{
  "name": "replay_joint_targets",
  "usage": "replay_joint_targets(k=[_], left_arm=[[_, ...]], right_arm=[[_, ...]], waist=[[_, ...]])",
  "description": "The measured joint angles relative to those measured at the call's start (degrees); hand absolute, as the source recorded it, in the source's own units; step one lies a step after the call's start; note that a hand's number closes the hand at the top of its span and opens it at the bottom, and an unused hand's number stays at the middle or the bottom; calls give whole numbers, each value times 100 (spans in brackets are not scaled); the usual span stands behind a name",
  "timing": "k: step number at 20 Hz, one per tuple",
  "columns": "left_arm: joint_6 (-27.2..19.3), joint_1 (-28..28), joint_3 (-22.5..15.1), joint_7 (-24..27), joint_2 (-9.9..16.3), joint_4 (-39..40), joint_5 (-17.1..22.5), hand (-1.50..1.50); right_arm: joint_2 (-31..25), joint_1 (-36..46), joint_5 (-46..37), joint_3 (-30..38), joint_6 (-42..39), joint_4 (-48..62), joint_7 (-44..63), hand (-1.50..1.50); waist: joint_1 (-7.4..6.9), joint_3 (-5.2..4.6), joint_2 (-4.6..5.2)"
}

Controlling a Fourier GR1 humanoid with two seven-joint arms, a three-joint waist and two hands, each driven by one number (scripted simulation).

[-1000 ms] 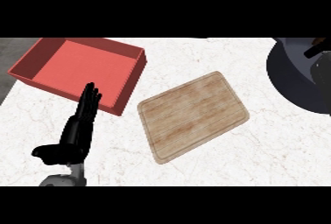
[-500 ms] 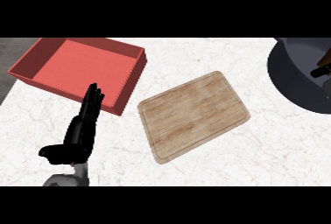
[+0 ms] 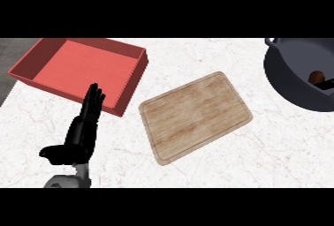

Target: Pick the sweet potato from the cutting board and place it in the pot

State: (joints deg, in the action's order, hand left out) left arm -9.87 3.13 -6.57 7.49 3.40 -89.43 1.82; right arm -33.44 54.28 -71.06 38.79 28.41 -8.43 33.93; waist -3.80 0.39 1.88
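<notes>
Now sweet potato (image 3: 317,77) seen inside pot (image 3: 294,84), right hand (image 3: 324,85) barely visible, fingers untellable; left hand (image 3: 83,126) rested flat, fingers straight. Risk judged: pot nudged during withdrawal.

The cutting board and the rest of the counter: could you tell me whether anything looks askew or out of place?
The cutting board lies bare and turned at an angle to the counter's edges. A brown thing shows inside the pot at the right edge. Nothing looks spilled or damaged. The left hand rests open.

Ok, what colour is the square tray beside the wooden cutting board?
Red, inside and out: the square tray, seen in the head view.
</notes>
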Motion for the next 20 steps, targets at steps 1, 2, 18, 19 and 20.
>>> replay_joint_targets(k=[1,2,18,19,20], left_arm=[[-1,-31,4,23,1,0,-2,0],[-9,-29,-4,29,-16,20,-9,0],[-10,-169,57,-26,8,-61,1,0],[-15,-170,61,-9,0,-52,-3,0],[-17,-196,51,8,-13,-47,-12,0]], right_arm=[[20,-28,121,101,161,-104,-210,-150],[64,-42,239,198,370,-220,-397,-150],[290,-699,3082,2081,1740,-1462,-3901,-150],[263,-787,3230,2149,1695,-1472,-4123,-150],[219,-843,3377,2215,1649,-1477,-4312,-150]], waist=[[13,3,-8],[27,5,-11],[180,-6,-92],[189,-9,-96],[195,-10,-99]])
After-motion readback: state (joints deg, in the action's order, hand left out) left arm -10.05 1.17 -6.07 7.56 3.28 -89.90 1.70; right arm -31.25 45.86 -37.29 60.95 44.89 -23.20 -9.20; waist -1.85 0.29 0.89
